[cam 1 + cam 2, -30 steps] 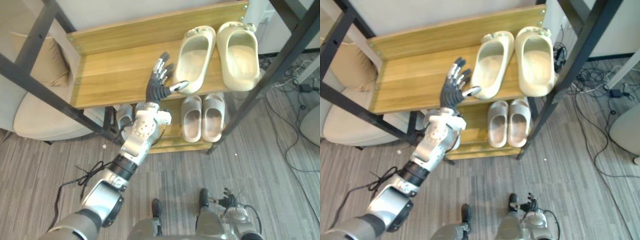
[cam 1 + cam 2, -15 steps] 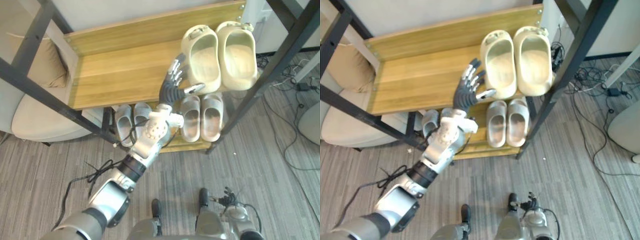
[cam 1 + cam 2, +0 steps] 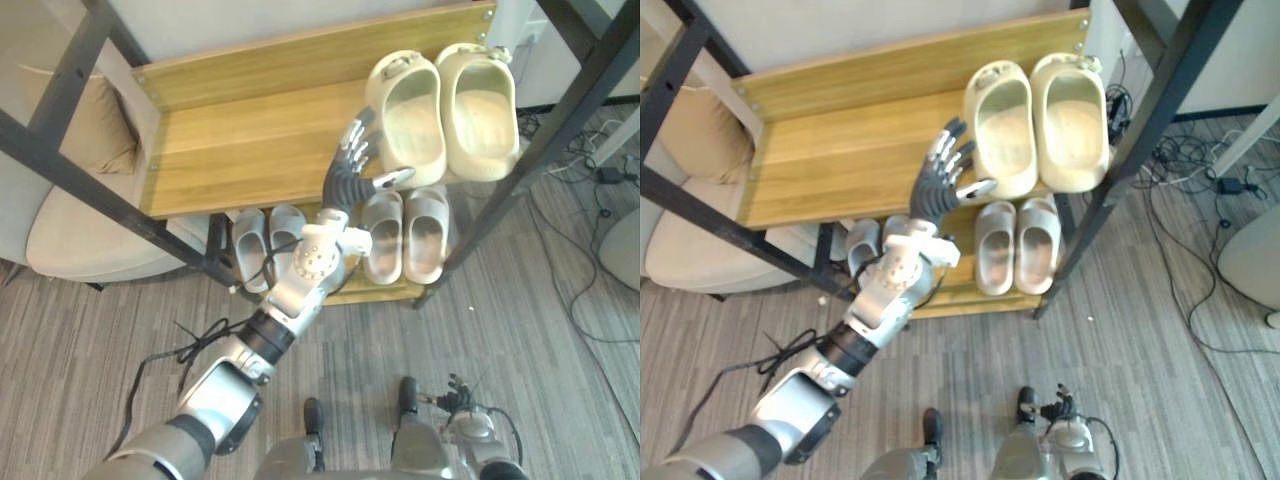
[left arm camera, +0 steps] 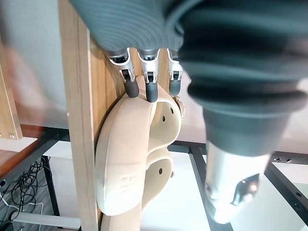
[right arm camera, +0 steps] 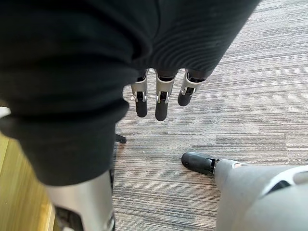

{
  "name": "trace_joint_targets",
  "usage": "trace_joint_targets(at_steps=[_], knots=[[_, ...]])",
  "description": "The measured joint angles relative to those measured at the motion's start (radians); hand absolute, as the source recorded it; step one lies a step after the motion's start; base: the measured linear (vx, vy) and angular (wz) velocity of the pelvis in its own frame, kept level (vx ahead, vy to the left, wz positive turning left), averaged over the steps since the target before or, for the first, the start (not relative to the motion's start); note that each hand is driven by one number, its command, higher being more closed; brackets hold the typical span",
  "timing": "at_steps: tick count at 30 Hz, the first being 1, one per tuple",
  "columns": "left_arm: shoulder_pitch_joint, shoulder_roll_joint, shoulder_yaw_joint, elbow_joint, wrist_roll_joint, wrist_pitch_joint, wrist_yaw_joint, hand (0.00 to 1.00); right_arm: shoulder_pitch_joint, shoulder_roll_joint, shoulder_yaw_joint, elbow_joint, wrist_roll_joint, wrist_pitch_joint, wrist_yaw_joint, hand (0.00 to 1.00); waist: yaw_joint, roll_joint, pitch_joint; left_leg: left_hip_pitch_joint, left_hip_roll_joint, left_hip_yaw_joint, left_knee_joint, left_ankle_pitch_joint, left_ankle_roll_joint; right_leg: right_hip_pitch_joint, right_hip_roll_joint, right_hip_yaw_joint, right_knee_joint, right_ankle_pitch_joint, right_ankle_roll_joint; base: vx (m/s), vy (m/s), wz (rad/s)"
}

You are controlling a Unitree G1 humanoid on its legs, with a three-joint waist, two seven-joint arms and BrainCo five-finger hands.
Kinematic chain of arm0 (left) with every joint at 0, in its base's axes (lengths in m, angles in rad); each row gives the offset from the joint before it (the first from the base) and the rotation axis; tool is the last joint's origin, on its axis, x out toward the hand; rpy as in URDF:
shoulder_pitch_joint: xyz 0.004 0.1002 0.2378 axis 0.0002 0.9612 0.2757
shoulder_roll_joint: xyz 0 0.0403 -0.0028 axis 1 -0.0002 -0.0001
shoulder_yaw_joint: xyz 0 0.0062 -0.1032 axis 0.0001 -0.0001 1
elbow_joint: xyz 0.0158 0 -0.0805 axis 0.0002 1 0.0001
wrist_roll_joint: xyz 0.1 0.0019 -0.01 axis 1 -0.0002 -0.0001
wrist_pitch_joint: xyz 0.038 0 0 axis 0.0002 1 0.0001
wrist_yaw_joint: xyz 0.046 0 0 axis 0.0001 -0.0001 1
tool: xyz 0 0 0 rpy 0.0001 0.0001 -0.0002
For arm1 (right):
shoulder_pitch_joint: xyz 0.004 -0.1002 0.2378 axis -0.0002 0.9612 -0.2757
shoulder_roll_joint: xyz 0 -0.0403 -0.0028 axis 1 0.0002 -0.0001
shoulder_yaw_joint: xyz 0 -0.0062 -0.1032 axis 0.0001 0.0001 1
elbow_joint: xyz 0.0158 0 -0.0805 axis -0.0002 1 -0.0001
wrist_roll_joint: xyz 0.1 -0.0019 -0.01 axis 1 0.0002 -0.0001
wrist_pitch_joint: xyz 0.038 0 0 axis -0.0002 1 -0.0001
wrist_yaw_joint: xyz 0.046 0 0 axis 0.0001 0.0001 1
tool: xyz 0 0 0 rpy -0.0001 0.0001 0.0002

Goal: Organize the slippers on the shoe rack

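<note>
Wooden shoe rack [image 3: 300, 58], head view: left hand [image 3: 343, 183], fingers straight, rests against the near cream slipper [image 3: 405, 115] beside its mate [image 3: 478, 100] on the top shelf [image 3: 250, 150]. Left wrist view: fingertips [image 4: 151, 94] touch its side. Right wrist view: right hand [image 5: 161, 98] hangs relaxed over the floor [image 5: 250, 96]. Shoving further could tip the pair off. That slipper sat crooked a second ago; it's straight now.

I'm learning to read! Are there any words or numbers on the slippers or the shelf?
No text can be read in these pictures.
Cream slipper: a small raised mark on its side, too blurred to read.
Wooden shelf: no words or numbers visible.
Grey slippers: no words or numbers visible.
</note>
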Motion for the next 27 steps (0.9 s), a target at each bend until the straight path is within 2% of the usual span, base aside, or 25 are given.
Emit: trace_joint_targets(at_steps=[7, 10, 15, 20, 27], knots=[[-0.046, 0.006, 0.009, -0.008, -0.020, 0.019, 0.001, 0.00, 0.003, 0.000, 0.005, 0.001, 0.000, 0.001, 0.010, 0.00, 0.005, 0.001, -0.001, -0.003, 0.001, -0.006, 0.001, 0.001, 0.000, 0.002, -0.001, -0.001, 0.007, 0.000, 0.000, 0.00, 0.000, 0.00], [-0.054, 0.008, 0.016, -0.095, -0.043, 0.017, 0.000, 0.00, 0.003, 0.000, 0.011, 0.001, 0.000, 0.001, 0.012, 0.00, 0.010, 0.002, -0.005, -0.004, 0.001, -0.008, 0.002, 0.001, 0.000, 0.002, -0.001, -0.002, 0.007, 0.000, 0.000, 0.00, 0.000, 0.01], [-0.052, 0.014, 0.016, -0.230, -0.079, 0.001, -0.015, 0.00, 0.007, 0.001, 0.043, 0.004, -0.001, 0.002, 0.023, 0.00, 0.038, 0.001, -0.045, -0.022, 0.000, -0.025, 0.015, 0.002, 0.000, 0.001, -0.002, -0.016, 0.007, -0.002, 0.000, 0.00, 0.000, 0.09], [0.027, 0.047, 0.016, -0.371, -0.097, -0.028, -0.026, 0.00, 0.005, -0.001, 0.059, 0.019, -0.008, 0.002, 0.034, 0.00, 0.070, 0.002, -0.070, -0.022, 0.000, -0.042, 0.018, 0.008, -0.002, 0.018, -0.003, -0.036, 0.007, -0.007, -0.001, -0.04, -0.004, 0.16], [0.225, 0.093, 0.016, -0.479, -0.120, -0.027, -0.072, 0.00, 0.007, -0.001, 0.082, 0.042, -0.034, 0.005, 0.039, 0.00, 0.103, 0.000, -0.093, -0.030, -0.001, -0.068, 0.019, 0.009, -0.002, 0.027, -0.003, -0.062, 0.007, -0.007, 0.000, -0.02, 0.000, 0.11]])
